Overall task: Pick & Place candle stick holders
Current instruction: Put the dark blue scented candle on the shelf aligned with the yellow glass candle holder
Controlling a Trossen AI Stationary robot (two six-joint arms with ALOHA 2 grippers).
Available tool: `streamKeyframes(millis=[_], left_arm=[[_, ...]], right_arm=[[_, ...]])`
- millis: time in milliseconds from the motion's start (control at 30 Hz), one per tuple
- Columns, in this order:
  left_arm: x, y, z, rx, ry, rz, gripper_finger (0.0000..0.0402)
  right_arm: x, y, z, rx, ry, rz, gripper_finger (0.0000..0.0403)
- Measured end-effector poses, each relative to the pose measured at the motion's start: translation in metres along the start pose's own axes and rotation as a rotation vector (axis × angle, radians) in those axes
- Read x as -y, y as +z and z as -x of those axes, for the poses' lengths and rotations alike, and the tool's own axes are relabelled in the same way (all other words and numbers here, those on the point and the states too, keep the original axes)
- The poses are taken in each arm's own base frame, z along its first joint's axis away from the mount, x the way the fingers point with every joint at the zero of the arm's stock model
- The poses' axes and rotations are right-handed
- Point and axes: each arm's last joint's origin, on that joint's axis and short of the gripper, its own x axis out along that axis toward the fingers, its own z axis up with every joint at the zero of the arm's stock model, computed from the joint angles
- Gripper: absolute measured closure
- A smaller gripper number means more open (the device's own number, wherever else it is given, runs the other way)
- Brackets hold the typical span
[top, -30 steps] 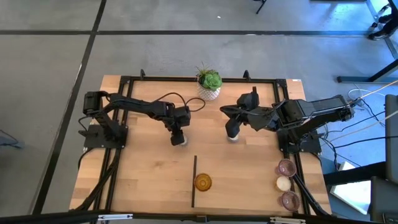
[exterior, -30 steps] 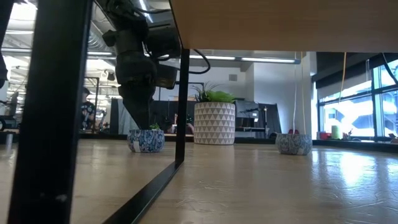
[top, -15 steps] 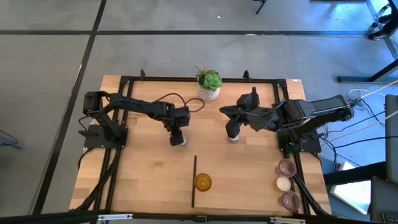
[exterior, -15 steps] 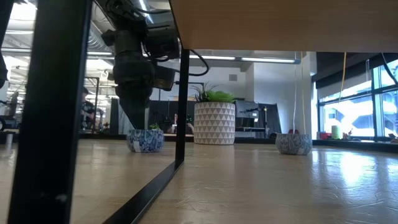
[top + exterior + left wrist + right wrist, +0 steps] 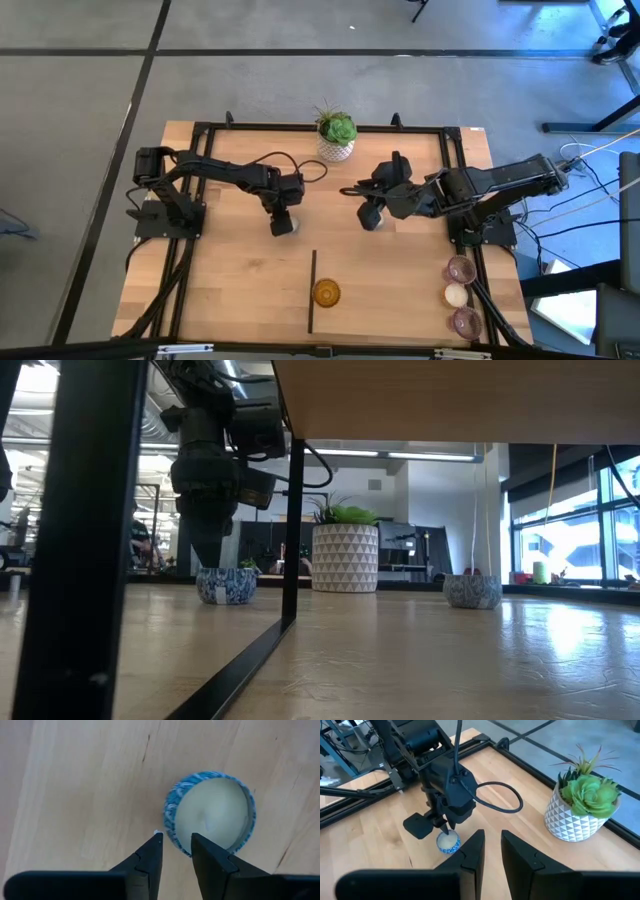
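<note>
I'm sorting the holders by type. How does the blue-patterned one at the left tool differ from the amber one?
The blue-patterned holder has a blue-and-white wall and a cream filling; the amber holder is golden brown all over. The blue-patterned holder has the left tool open astride its rim; the amber holder has no tool near it. The blue-patterned holder sits mid-table, the amber holder near the front edge. Both are small round cups standing upright.

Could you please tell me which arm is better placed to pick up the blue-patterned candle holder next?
Left: its hand straddles the rim of the blue-patterned holder, ready to close, while the right hand hangs raised and well away from it.
</note>
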Motion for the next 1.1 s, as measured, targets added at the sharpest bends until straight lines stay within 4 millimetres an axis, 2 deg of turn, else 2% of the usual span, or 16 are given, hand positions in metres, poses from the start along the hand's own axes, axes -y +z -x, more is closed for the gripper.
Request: streamKeyframes(millis=[300, 467, 833, 967, 1100], left_arm=[[0.000, 0.000, 0.000, 0.001, 0.009, -0.020, 0.0353], [-0.003, 0.000, 0.000, -0.004, 0.013, -0.005, 0.0394], [-0.008, -0.002, 0.005, -0.048, 0.052, 0.039, 0.0398], [-0.003, 0.006, 0.024, -0.024, 0.052, 0.011, 0.0399], [-0.002, 0.017, 0.057, 0.025, 0.088, -0.017, 0.0399]], right_arm=[[-0.001, 0.002, 0.000, 0.018, 0.010, 0.004, 0.0337], [-0.001, 0.003, 0.000, 0.023, 0.014, -0.001, 0.0337], [-0.003, 0.005, 0.000, 0.031, 0.049, -0.022, 0.0337], [-0.004, 0.005, 0.000, 0.028, 0.054, -0.022, 0.0337], [-0.005, 0.004, 0.000, 0.002, 0.089, -0.021, 0.0337]])
